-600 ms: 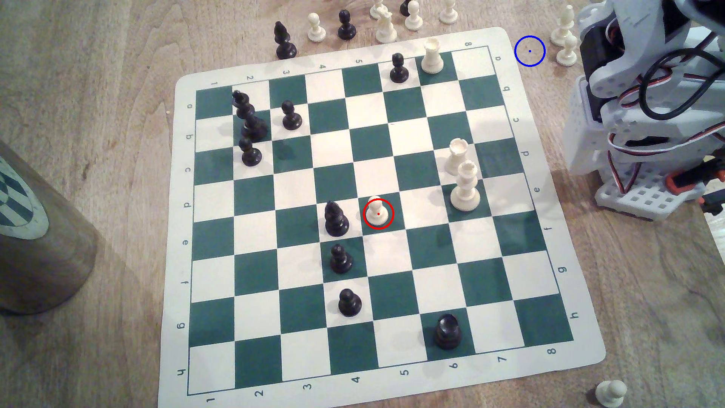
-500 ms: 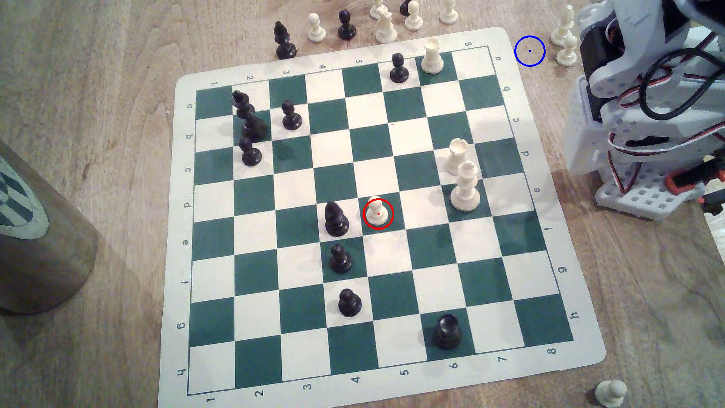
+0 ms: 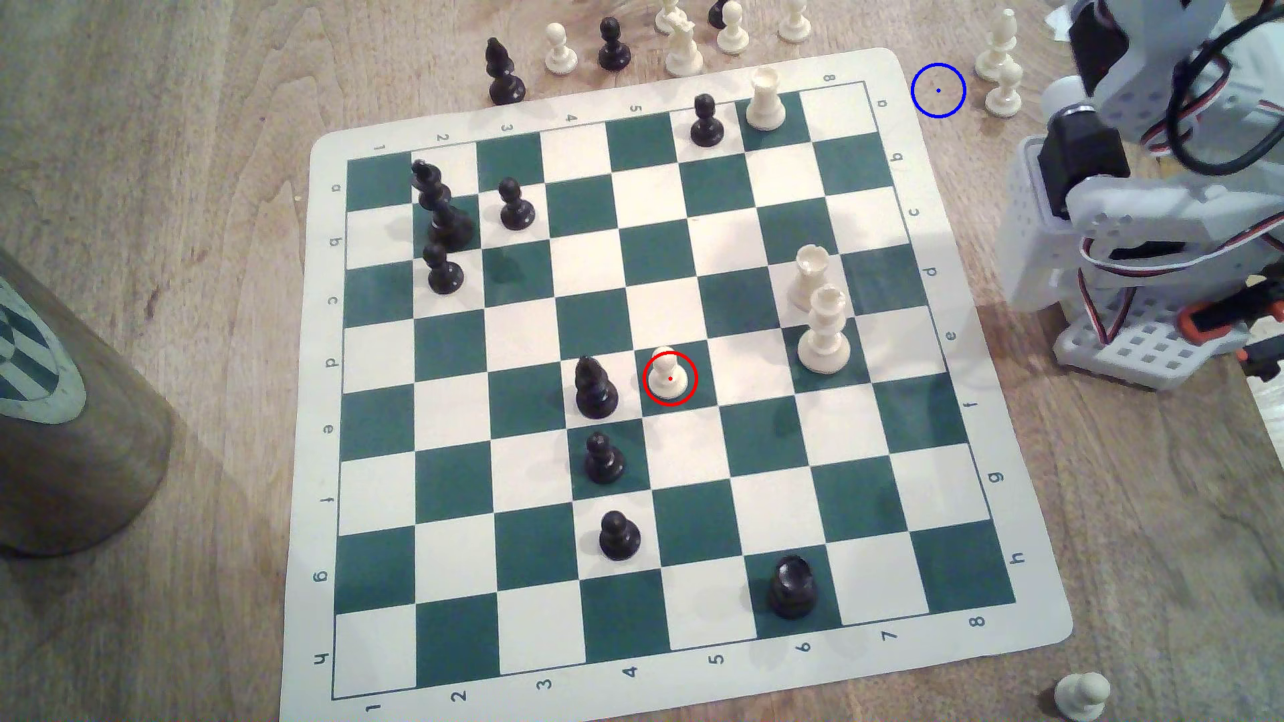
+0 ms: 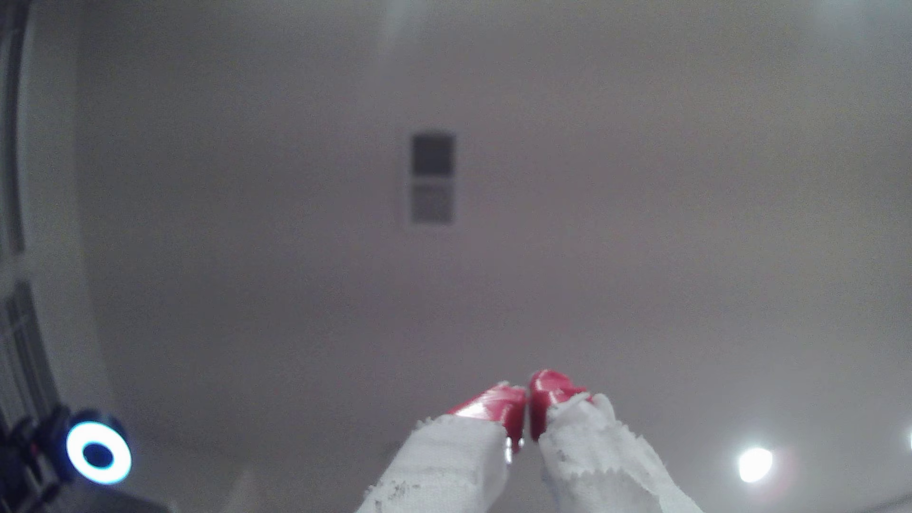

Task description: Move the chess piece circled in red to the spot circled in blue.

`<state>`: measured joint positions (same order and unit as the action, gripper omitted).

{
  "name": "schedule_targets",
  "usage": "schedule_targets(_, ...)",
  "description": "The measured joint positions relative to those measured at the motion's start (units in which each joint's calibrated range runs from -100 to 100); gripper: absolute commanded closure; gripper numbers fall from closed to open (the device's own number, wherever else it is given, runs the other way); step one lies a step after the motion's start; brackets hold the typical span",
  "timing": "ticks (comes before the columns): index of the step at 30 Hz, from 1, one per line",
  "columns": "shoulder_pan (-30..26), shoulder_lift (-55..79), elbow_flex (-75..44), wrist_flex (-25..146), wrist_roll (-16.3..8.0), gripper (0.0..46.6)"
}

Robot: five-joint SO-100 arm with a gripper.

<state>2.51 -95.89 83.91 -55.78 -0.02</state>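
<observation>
Pawn first: your chess piece (image 3: 668,375), cream-white and ringed in red, stands upright on a green square near the middle of the chessboard mat (image 3: 896,66). Just beside it, toward the exterior view's left, you have a black bishop (image 3: 595,387), with two black pawns (image 3: 603,458) below that in the same view. Toward the exterior view's right stand two taller cream pieces (image 3: 822,330), one close behind the other.

Your spot (image 3: 938,90), the blue ring on bare wood, lies just off the mat's far corner at the exterior view's upper right, well apart from the pawn. Two cream pieces (image 3: 1000,66) stand near it on the counter (image 3: 174,139), between the ring and the arm (image 3: 1146,208), which is folded at the exterior view's right edge, off the mat.

In the wrist view your gripper (image 4: 527,399) has its red-tipped fingers (image 4: 493,402) pressed nearly together with nothing between them, pointing at a pale blurred surface.
</observation>
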Motion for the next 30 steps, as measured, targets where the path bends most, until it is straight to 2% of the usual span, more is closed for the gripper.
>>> schedule_targets(3,1.55,0.00,-4.79,13.07,0.00,46.4)
schedule_targets(7,2.14,0.00,-9.67,21.75,0.10,45.9)
schedule_targets(10,2.21,0.00,-16.09,34.82,-0.34,40.0)
schedule_targets(12,2.43,0.08,-19.25,43.27,-0.73,41.7)
schedule_targets(14,2.73,0.08,-19.88,49.80,-0.78,46.4)
schedule_targets(18,3.61,0.08,-22.32,62.39,-1.12,46.4)
schedule_targets(20,5.38,0.00,-26.21,68.84,-3.61,46.4)
schedule_targets(21,6.64,0.00,-30.19,77.53,-6.54,46.4)
schedule_targets(24,7.30,0.08,-33.26,91.24,-9.47,46.3)
schedule_targets(27,5.68,1.93,-35.61,103.90,-8.40,44.5)
schedule_targets(30,1.84,5.45,-37.78,112.67,-5.86,45.1)
